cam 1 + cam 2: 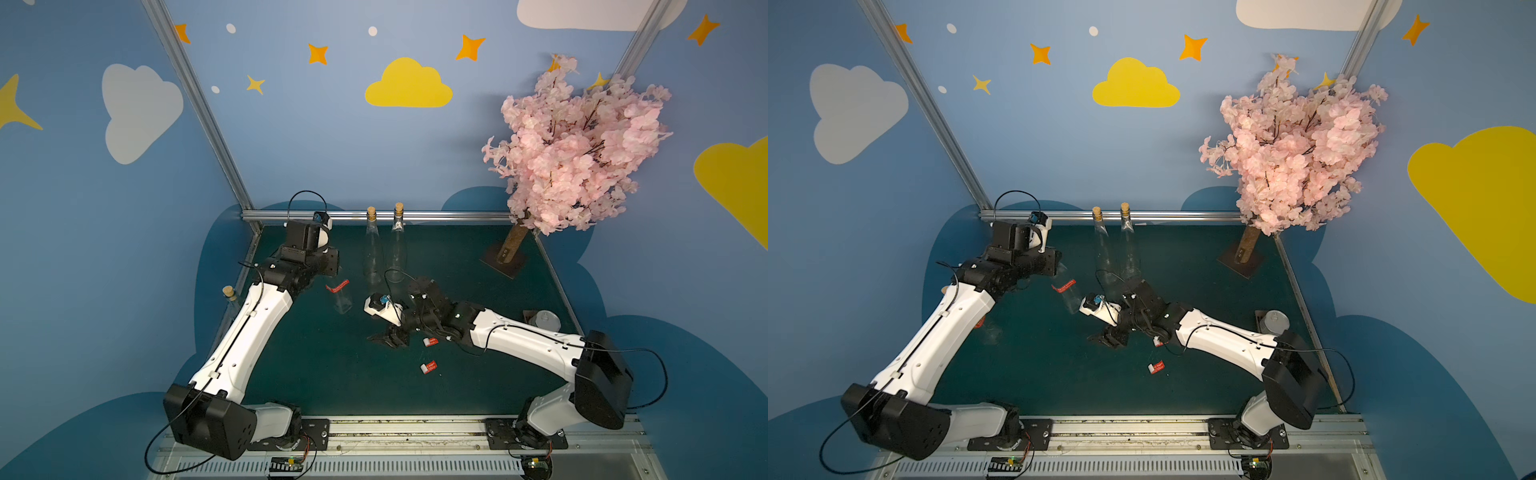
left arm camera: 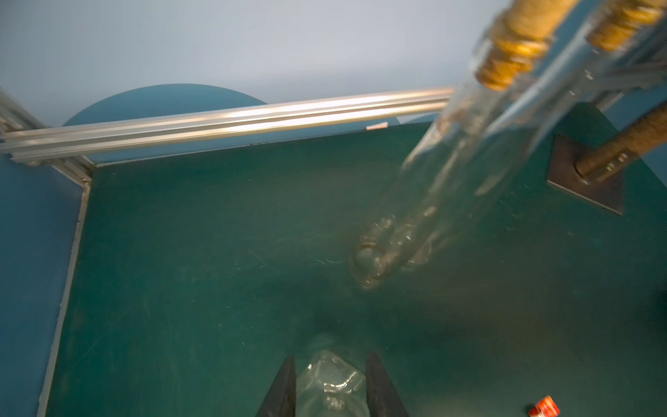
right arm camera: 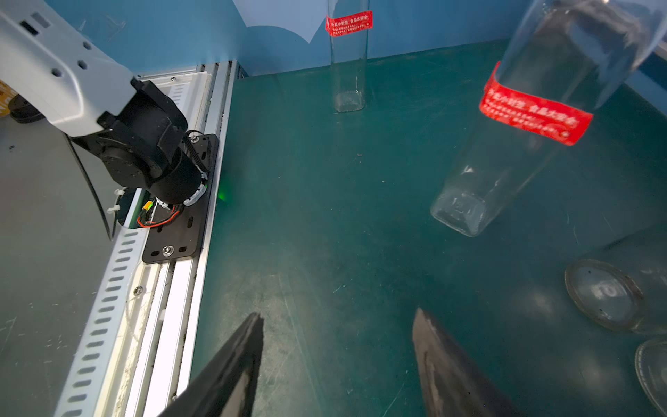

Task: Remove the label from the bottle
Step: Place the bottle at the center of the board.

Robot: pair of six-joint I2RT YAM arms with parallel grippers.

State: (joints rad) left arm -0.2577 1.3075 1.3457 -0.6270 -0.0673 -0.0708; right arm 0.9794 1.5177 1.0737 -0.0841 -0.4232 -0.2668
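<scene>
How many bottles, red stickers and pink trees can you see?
Glass bottles: 4
Red stickers on bottles: 2
Loose red stickers: 2
Pink trees: 1
Total: 9

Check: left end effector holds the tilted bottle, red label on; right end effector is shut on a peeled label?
No: the right end effector is open and empty, per the right wrist view. Left end effector holds the tilted bottle, red label on.
</scene>
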